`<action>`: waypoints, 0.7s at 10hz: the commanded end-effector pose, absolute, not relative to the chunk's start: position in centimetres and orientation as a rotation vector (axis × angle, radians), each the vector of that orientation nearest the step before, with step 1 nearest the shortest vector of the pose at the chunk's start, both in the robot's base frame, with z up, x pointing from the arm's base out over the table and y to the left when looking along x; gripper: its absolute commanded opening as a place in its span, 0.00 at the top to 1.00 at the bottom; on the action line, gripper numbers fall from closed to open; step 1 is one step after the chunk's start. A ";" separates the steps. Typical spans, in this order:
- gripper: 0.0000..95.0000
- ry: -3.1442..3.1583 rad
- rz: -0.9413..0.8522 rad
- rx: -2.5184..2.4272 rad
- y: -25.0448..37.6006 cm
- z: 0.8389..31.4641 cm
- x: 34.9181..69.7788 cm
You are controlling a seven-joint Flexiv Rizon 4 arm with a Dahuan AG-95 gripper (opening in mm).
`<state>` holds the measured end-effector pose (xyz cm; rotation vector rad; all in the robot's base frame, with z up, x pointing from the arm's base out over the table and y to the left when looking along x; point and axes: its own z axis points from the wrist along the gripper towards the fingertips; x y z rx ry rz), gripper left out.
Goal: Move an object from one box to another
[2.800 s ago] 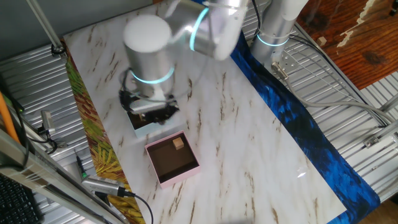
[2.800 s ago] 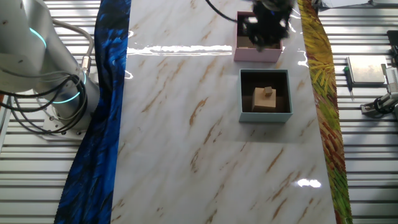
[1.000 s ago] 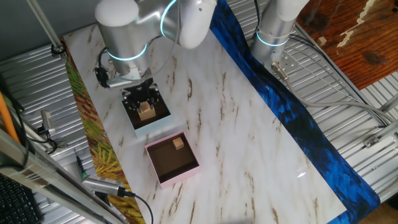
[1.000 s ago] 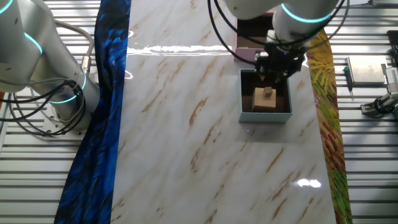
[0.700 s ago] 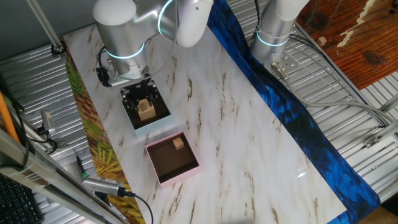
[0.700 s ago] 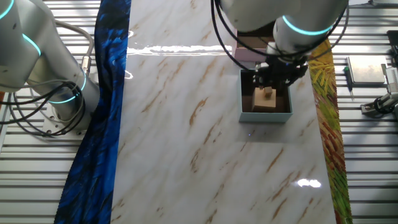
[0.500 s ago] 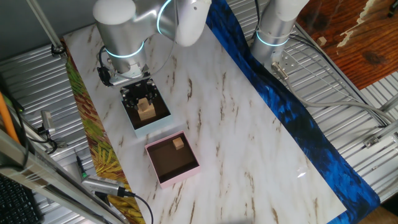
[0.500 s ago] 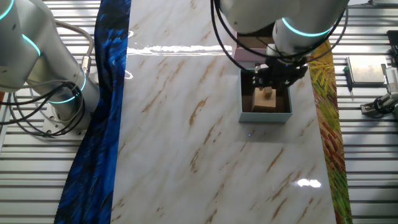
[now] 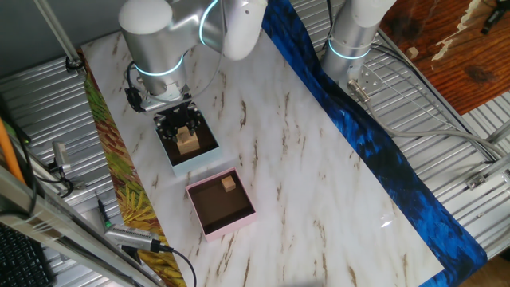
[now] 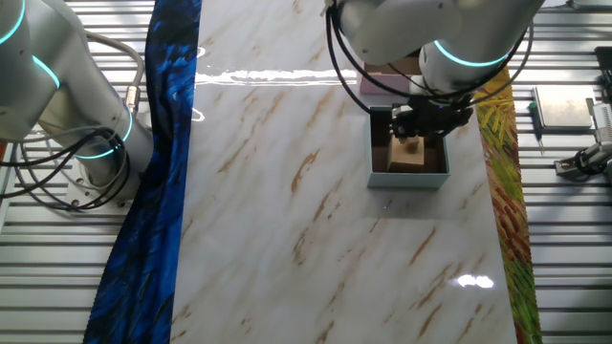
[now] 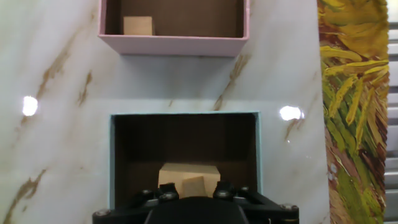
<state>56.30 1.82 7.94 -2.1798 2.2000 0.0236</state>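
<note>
A robot arm reaches over a white marbled table (image 9: 319,183). In one fixed view, the claw (image 9: 182,127) hangs in the upper left of the frame, low inside the light-blue box (image 9: 188,147). That box holds a large wooden block (image 9: 188,143) with a smaller wooden block (image 10: 410,146) stacked on top, which shows best in the other fixed view. Just below it in the frame sits the pink box (image 9: 221,204), with one small wooden cube (image 9: 229,184) already lying in its upper corner.

In the hand view the light-blue box fills the lower centre and the pink box the top edge. The claw's black body hides the fingertips. Whether the jaws are open or have closed on a block cannot be told from any view.

The step in hand looks like grasping the small top block. Doing it well probably means keeping the fingers centred on it, clear of the blue walls, closing gently so the lower block is not dragged, then lifting straight up before crossing to the pink box.
</note>
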 end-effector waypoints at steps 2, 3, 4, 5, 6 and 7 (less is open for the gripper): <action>1.00 2.199 0.012 -2.184 1.9 7.9 56.3; 1.00 2.204 0.011 -2.181 1.9 7.9 56.3; 1.00 2.205 0.011 -2.178 1.9 8.1 56.3; 1.00 2.205 0.016 -2.172 1.9 8.5 56.3; 1.00 2.216 0.018 -2.161 2.1 9.4 56.2; 1.00 2.223 0.015 -2.156 2.4 10.1 56.2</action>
